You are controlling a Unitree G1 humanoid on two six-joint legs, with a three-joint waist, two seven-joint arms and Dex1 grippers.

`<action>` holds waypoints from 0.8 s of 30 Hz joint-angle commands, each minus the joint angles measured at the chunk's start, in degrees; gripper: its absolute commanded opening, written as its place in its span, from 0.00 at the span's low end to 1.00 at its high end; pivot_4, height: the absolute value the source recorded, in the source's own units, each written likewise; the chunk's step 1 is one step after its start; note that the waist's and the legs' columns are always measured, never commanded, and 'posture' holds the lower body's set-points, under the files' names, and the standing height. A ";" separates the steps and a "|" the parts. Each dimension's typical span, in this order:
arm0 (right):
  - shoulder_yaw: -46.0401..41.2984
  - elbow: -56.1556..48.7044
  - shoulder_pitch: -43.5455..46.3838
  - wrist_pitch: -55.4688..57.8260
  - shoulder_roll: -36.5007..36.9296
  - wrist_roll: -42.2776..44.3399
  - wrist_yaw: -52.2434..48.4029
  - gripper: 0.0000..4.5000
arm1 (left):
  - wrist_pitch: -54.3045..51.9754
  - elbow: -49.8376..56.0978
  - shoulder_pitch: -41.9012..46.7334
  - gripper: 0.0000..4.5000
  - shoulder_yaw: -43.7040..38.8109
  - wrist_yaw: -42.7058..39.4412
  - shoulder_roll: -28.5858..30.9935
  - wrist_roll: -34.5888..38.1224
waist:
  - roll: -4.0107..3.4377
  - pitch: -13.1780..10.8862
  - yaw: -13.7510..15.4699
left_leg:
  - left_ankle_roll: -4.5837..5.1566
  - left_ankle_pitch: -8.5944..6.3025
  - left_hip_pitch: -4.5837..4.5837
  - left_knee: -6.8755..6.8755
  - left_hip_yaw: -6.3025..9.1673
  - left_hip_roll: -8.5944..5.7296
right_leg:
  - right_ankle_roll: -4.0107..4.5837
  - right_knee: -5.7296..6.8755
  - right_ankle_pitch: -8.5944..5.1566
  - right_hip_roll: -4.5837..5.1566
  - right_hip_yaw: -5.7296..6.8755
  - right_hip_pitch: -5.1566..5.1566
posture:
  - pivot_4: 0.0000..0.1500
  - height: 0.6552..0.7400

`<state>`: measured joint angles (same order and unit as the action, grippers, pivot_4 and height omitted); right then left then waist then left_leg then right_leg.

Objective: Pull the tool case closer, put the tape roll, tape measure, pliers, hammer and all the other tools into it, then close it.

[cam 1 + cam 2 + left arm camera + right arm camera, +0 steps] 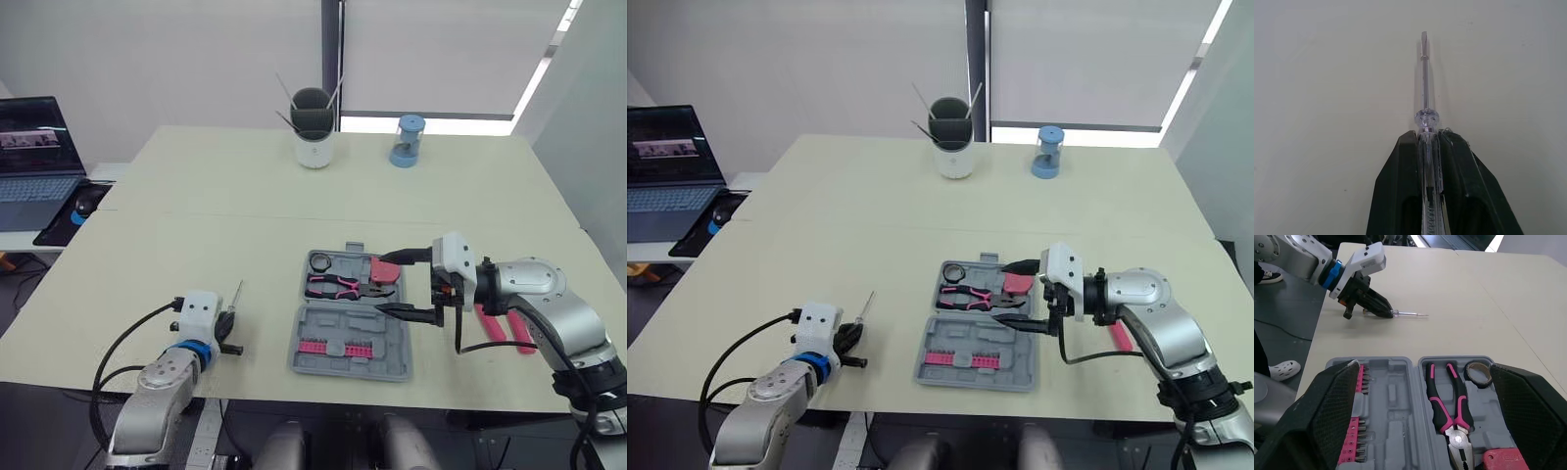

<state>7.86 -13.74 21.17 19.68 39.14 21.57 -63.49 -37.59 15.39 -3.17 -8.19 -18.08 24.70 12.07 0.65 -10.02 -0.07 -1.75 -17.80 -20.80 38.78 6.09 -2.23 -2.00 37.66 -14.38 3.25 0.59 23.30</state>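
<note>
Table (245, 196): pale top, work area at the near edge.

Tool case (392, 357): open flat at the near centre, bit row (328, 346) in the nearer half. We read it as already within reach.

Right gripper (382, 284): fingers spread wide and empty, poised over the far half of the case.

Left gripper (1429, 139): closed on the screwdriver (1424, 78), pinching the clear handle just behind the collar. The shaft points away along the table, well to the left of the case.

Already in the case: pliers (1447, 401), tape roll (1478, 373), and a red block (1503, 461) beside the plier jaws, probably the tape measure.

Pink-handled tools (1120, 336) lie on the table behind the right forearm, partly hidden; we cannot tell which.

Handling judgement: the screwdriver looks light and stiff, with a smooth, likely slippery handle. The grip on the handle seems right; the thin shaft would roll. We expect it may pivot if it is carried fast.
</note>
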 commanded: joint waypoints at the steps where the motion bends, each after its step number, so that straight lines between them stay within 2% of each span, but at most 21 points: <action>1: -1.73 -3.88 -0.68 -0.29 1.71 -0.08 0.48 1.00 | -2.17 4.52 3.92 0.05 -3.27 -13.41 9.85 7.16 | 0.00 -0.02 -0.04 | 0.00 0.00 -0.01 0.00 0.02 0.01 | 0.00 0.00 0.00 0.00 0.03 0.01 | 1.00 1.00; 6: -0.89 -7.13 -2.65 0.60 2.07 -3.13 4.56 1.00 | -5.99 5.15 8.38 0.05 -1.78 -33.14 22.80 17.86 | -0.04 -0.04 -0.10 | -0.01 0.00 -0.02 -0.03 -0.07 -0.06 | 0.00 -0.03 -0.02 -0.03 0.04 0.02 | 1.00 1.00; 10: -1.02 -12.59 -4.76 5.39 2.54 -2.10 6.99 1.00 | -3.17 4.14 14.85 0.05 5.69 -41.88 28.10 16.49 | -0.08 -0.07 -0.01 | -0.01 0.00 -0.06 -0.04 -0.04 -0.05 | 0.00 -0.10 -0.01 -0.04 0.01 0.04 | 1.00 1.00; 12: -0.80 -14.86 -5.54 7.01 2.72 -2.04 7.95 1.00 | 0.42 2.55 18.20 0.05 10.37 -44.99 28.83 13.46 | -0.10 -0.09 -0.01 | -0.01 0.00 -0.08 -0.05 0.01 -0.04 | 0.01 -0.10 -0.01 -0.06 0.02 0.04 | 1.00 1.00; 18: -0.98 -19.62 -7.66 11.97 3.08 -2.41 12.14 1.00 | 12.96 -4.23 28.17 0.05 23.66 -50.90 25.95 2.27 | -0.08 -0.11 -0.06 | 0.01 0.00 -0.09 -0.05 -0.02 -0.06 | 0.00 -0.10 -0.01 -0.09 0.01 0.04 | 1.00 1.00; 24: 0.08 -23.62 -9.02 17.38 4.59 -2.76 14.92 1.00 | 19.86 -8.22 32.69 0.05 30.35 -51.95 21.87 -5.33 | -0.06 -0.12 -0.23 | 0.05 -0.02 -0.08 -0.04 -0.08 -0.07 | -0.01 -0.08 -0.02 -0.16 0.02 0.06 | 1.00 1.00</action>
<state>8.12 -34.49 12.18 36.16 43.00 18.95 -49.41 -20.00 7.47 28.74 21.51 -69.52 46.60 8.40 0.59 -10.13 -0.31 -1.70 -17.82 -20.88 38.74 6.01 -2.30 -2.01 37.59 -14.39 3.08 0.62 23.35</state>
